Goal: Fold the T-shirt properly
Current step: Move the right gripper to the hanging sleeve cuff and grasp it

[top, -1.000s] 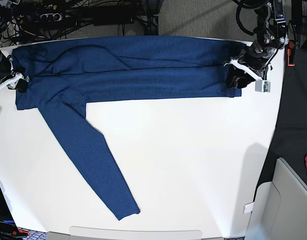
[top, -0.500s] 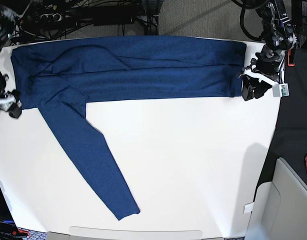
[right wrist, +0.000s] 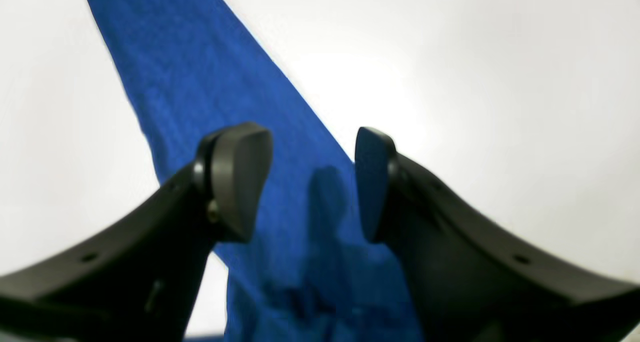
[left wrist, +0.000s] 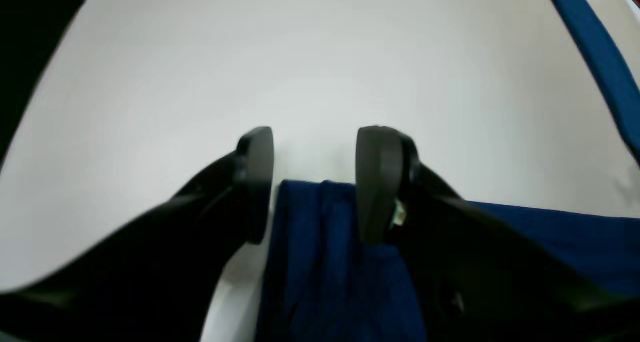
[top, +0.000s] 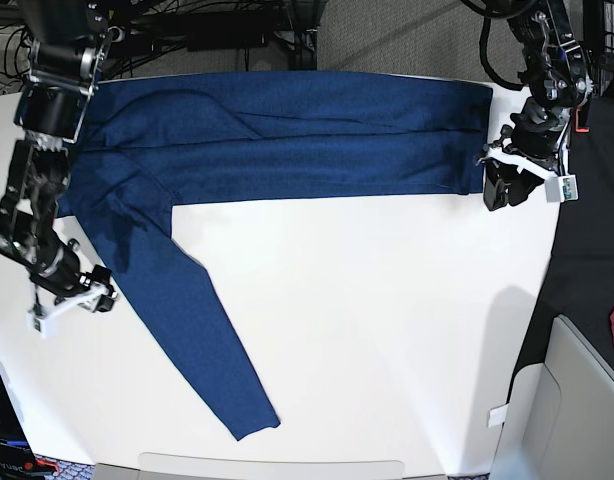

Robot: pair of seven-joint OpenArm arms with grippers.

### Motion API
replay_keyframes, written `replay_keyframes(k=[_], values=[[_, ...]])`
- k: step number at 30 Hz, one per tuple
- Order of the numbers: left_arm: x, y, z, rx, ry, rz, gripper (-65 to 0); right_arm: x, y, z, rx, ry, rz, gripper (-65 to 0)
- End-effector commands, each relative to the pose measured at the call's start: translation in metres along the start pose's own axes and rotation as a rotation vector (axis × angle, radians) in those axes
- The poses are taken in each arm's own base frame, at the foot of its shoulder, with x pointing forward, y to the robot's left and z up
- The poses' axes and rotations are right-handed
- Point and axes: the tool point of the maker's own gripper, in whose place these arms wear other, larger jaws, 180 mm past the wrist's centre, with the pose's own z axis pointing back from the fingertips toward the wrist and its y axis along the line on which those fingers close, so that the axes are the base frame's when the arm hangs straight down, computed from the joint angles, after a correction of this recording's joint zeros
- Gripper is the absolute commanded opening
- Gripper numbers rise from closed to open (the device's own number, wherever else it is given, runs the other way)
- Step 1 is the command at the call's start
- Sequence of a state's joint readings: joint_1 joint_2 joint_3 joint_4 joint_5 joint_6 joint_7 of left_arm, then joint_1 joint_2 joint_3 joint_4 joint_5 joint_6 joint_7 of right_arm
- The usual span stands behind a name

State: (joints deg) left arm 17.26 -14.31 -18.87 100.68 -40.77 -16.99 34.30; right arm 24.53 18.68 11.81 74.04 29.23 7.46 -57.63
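The T-shirt [top: 277, 135] lies flat along the far side of the white table [top: 387, 330], its body already folded lengthwise into a long band, with one long sleeve [top: 192, 320] trailing diagonally toward the near edge. That layout reads as a fold half done: the band is tidy, and the loose sleeve is what keeps it from being a neat rectangle.

The left gripper [top: 507, 180] sits at the band's hem end, jaws apart and holding nothing; in its wrist view the cloth edge [left wrist: 320, 242] lies under and between the fingers [left wrist: 377, 182] but is not pinched (probably a fresh release or a line-up for the next pinch, I cannot say which).

The right gripper [top: 72, 295] hangs beside the upper part of the stray sleeve, also spread and empty, the blue fabric [right wrist: 200, 81] running beneath it. Its position suggests the sleeve is the next thing to gather onto the band.
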Motion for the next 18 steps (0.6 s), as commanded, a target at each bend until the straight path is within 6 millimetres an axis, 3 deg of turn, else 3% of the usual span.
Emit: replay_keyframes(k=[1, 7, 11, 18], values=[[0.015, -0.002, 0.002, -0.013, -0.046, -0.016, -38.8, 0.033, 0.003, 0.002, -0.014, -0.082, 0.03, -34.1], [0.016, 0.0, 0.002, -0.008, -0.049, -0.016, -38.8, 0.044, 0.023, -0.027, -0.097, -0.09, 0.125, -34.1], [0.015, -0.002, 0.002, -0.013, -0.046, -0.016, -38.8, 0.046, 0.022, -0.039, -0.134, -0.117, 0.16, -34.1], [0.016, -0.001, 0.002, -0.009, -0.048, -0.016, -38.8, 0.021, 0.018, -0.06, -0.147, -0.079, 0.164, -34.1]])
